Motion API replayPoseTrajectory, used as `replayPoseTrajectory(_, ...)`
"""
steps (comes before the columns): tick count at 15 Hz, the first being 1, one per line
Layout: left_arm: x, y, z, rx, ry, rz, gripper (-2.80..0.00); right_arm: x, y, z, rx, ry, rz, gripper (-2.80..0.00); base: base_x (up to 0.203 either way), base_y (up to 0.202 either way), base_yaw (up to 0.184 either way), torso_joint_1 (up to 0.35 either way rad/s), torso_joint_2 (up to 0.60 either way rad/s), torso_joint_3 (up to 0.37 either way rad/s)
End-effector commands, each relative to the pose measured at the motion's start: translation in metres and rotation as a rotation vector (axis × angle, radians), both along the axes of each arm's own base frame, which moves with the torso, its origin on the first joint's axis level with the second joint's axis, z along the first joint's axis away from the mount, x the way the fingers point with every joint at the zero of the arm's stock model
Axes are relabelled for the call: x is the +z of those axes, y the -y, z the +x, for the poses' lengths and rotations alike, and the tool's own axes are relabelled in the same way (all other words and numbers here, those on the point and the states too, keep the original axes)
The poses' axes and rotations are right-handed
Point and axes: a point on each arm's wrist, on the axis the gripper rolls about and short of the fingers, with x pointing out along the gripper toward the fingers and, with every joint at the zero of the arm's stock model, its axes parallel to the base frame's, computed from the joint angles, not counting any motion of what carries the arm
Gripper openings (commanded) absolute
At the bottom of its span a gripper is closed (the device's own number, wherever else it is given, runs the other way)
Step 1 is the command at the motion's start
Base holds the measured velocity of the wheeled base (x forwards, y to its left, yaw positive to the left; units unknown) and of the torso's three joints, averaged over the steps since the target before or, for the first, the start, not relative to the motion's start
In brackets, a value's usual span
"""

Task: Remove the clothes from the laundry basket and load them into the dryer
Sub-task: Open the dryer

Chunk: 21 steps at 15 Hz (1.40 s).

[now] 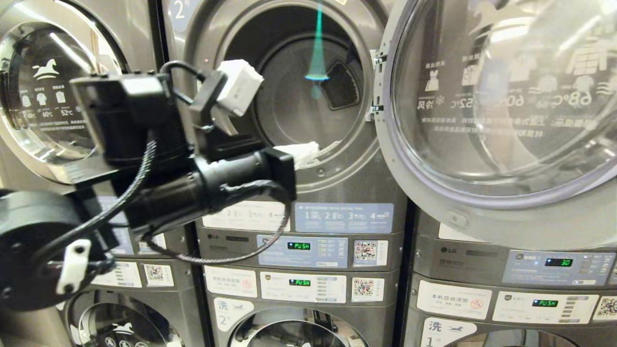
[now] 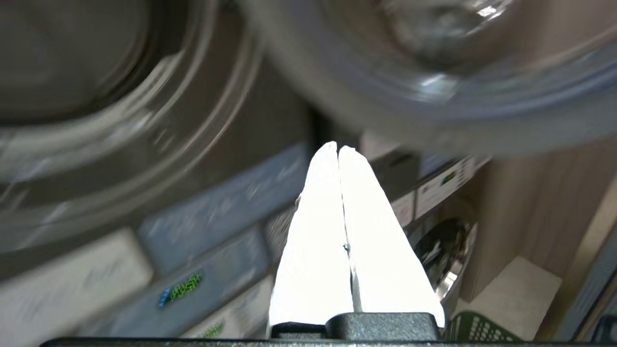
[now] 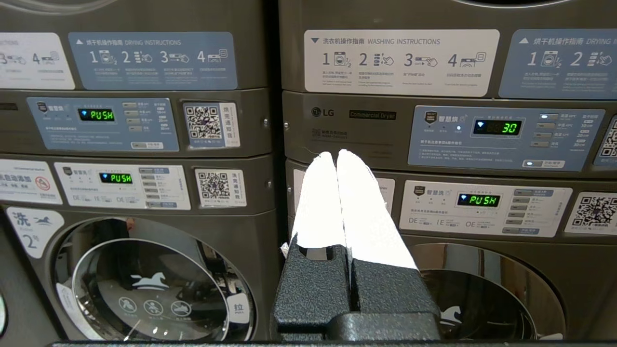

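1. Dryer (image 1: pixel 308 96) of stack 2 stands straight ahead of me, its drum open and dark, something black visible inside.
2. Its big glass door (image 1: pixel 501 96) is swung wide to my right, the printed text showing mirrored through the glass.
3. My left gripper (image 2: pixel 337 149) is raised in front of the drum's lower rim; its white fingers (image 2: pixel 318 231) are pressed together and hold nothing.
4. Clothes are not visible in any view.
5. A corner of the green basket (image 2: pixel 475 327) shows on the floor in the left wrist view, low beside the machines.
6. My right gripper (image 3: pixel 336 155) hangs low facing the control panels (image 3: pixel 506 137), fingers pressed together, empty.
7. The panel displays (image 3: pixel 96 114) read PUSH; one reads 30.
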Motion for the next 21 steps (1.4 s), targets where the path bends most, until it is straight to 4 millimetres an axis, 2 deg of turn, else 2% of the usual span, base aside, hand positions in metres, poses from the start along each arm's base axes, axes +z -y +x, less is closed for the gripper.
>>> replayPoseTrajectory(1, -0.003, -0.055, -0.03, 0.099, -0.006, -0.02, -2.8, 0.0, 0.0, 0.0, 0.0, 0.003, 0.0, -2.8, 0.0, 0.0, 0.0, 0.0, 0.0, 0.0)
replayPoseTrajectory(4, -0.042, -0.131, -0.091, 0.276, -0.059, -0.037, -2.8, 0.0, 0.0, 0.0, 0.0, 0.003, -0.003, -2.8, 0.0, 0.0, 0.0, 0.0, 0.0, 0.0)
replayPoseTrajectory(6, -0.072, -0.161, -0.135, 0.398, -0.063, -0.052, -2.8, 0.0, 0.0, 0.0, 0.0, 0.003, -0.001, -2.8, 0.0, 0.0, 0.0, 0.0, 0.0, 0.0)
replayPoseTrajectory(8, -0.096, -0.173, -0.171, 0.485, -0.05, -0.065, -2.8, 0.0, 0.0, 0.0, 0.0, 0.003, 0.0, -2.8, 0.0, 0.0, 0.0, 0.0, 0.0, 0.0)
replayPoseTrajectory(12, -0.143, -0.182, -0.236, 0.618, 0.022, -0.077, -2.8, 0.0, 0.0, 0.0, 0.0, 0.003, 0.002, -2.8, 0.0, 0.0, 0.0, 0.0, 0.0, 0.0)
replayPoseTrajectory(14, -0.166, -0.183, -0.252, 0.724, 0.032, -0.039, -2.8, 0.0, 0.0, 0.0, 0.0, 0.003, -0.002, -2.8, 0.0, 0.0, 0.0, 0.0, 0.0, 0.0)
replayPoseTrajectory(15, -0.176, -0.184, -0.252, 0.783, 0.059, 0.048, -2.8, 0.0, 0.0, 0.0, 0.0, 0.003, 0.0, -2.8, 0.0, 0.0, 0.0, 0.0, 0.0, 0.0)
replayPoseTrajectory(17, -0.18, -0.184, -0.25, 0.777, 0.139, 0.162, -2.8, 0.0, 0.0, 0.0, 0.0, 0.003, 0.0, -2.8, 0.0, 0.0, 0.0, 0.0, 0.0, 0.0)
replayPoseTrajectory(18, -0.184, -0.183, -0.25, 0.753, 0.124, 0.188, -2.8, 0.0, 0.0, 0.0, 0.0, 0.003, 0.0, -2.8, 0.0, 0.0, 0.0, 0.0, 0.0, 0.0)
replayPoseTrajectory(19, -0.184, -0.183, -0.25, 0.727, 0.113, 0.182, -2.8, 0.0, 0.0, 0.0, 0.0, 0.003, 0.0, -2.8, 0.0, 0.0, 0.0, 0.0, 0.0, 0.0)
replayPoseTrajectory(21, -0.185, -0.184, -0.25, 0.78, 0.052, 0.058, -2.8, 0.0, 0.0, 0.0, 0.002, 0.003, -0.004, -2.8, 0.0, 0.0, 0.0, 0.0, 0.0, 0.0)
